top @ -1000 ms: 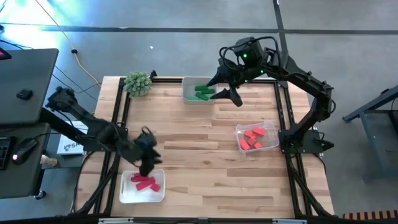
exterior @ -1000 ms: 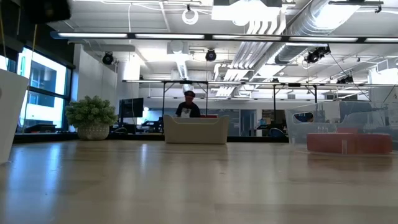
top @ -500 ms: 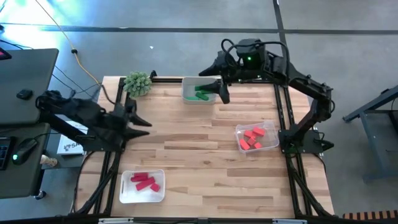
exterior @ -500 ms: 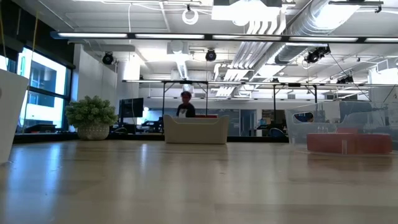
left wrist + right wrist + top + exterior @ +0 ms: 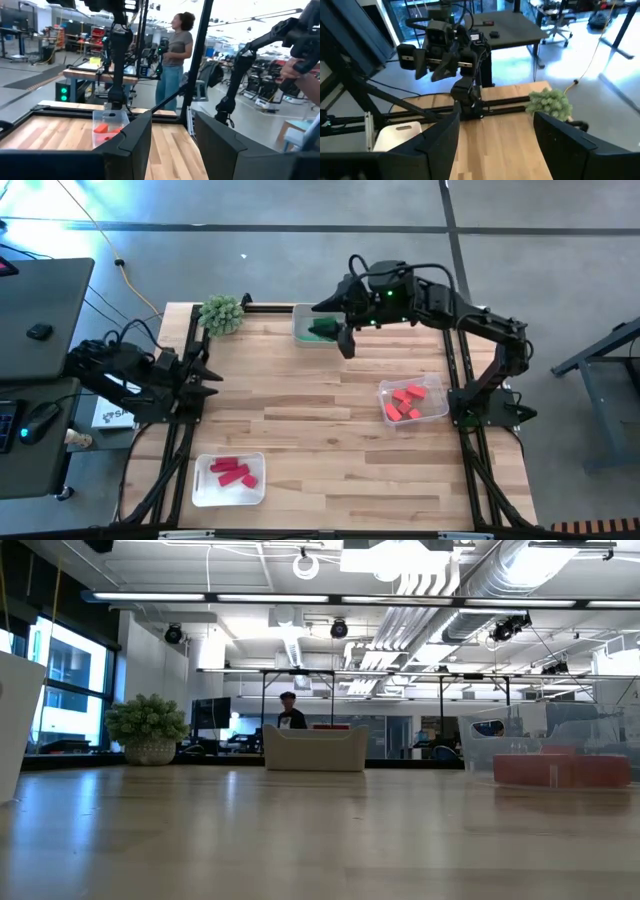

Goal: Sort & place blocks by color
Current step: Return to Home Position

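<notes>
In the high view, green blocks (image 5: 322, 329) lie in a pale tray (image 5: 302, 330) at the far edge. Red blocks (image 5: 233, 473) lie in a white tray (image 5: 203, 490) near the near-left corner, and coral blocks (image 5: 404, 402) in a clear tray (image 5: 436, 392) at the right. My right gripper (image 5: 336, 326) (image 5: 496, 112) hangs open over the green tray, touching nothing. My left gripper (image 5: 208, 370) (image 5: 172, 117) is open at the table's left edge, level and pointing toward the right, holding nothing. Neither gripper shows in the low view.
A spiky green plant ball (image 5: 221, 313) (image 5: 549, 102) (image 5: 147, 725) stands at the far-left corner. A black frame rail (image 5: 188, 360) borders the table. The low view shows the coral tray (image 5: 560, 768) and the pale tray (image 5: 315, 748). A person (image 5: 175, 55) stands beyond the table.
My left gripper has risen from over the red tray and drawn back to the table's left edge, turning level to point right. My right gripper has shifted toward the table's left, from beside the green tray to over it. The trays and blocks have stayed put.
</notes>
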`<state>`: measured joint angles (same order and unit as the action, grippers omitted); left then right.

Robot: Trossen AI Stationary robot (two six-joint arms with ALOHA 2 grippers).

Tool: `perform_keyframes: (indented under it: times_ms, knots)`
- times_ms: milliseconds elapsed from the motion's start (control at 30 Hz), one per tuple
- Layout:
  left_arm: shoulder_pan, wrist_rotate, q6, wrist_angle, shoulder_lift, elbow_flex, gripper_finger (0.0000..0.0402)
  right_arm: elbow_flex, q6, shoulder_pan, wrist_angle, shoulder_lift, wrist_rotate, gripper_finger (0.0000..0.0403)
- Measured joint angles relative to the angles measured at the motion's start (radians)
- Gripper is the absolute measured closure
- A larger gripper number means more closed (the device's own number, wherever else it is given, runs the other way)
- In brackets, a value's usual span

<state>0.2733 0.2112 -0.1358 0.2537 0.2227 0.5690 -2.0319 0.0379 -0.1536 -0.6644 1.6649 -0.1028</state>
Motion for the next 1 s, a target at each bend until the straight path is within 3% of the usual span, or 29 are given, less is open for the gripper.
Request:
perform_keyframes:
  times_ms: [267,667,1000]
  knots:
    - [0.0,-0.016,-0.017,0.013,-0.222,-0.142,0.0264,0.0,0.004,0.051,0.0,0.021,-0.013,0.0158]
    - [0.0,-0.02,-0.02,0.019,-0.217,-0.269,0.0264,0.0,0.059,0.076,0.007,0.033,0.047,0.0158]
    - [0.0,-0.025,-0.118,-0.213,-0.218,-0.456,0.0264,0.0,0.07,0.109,-0.015,0.031,0.043,0.0158]
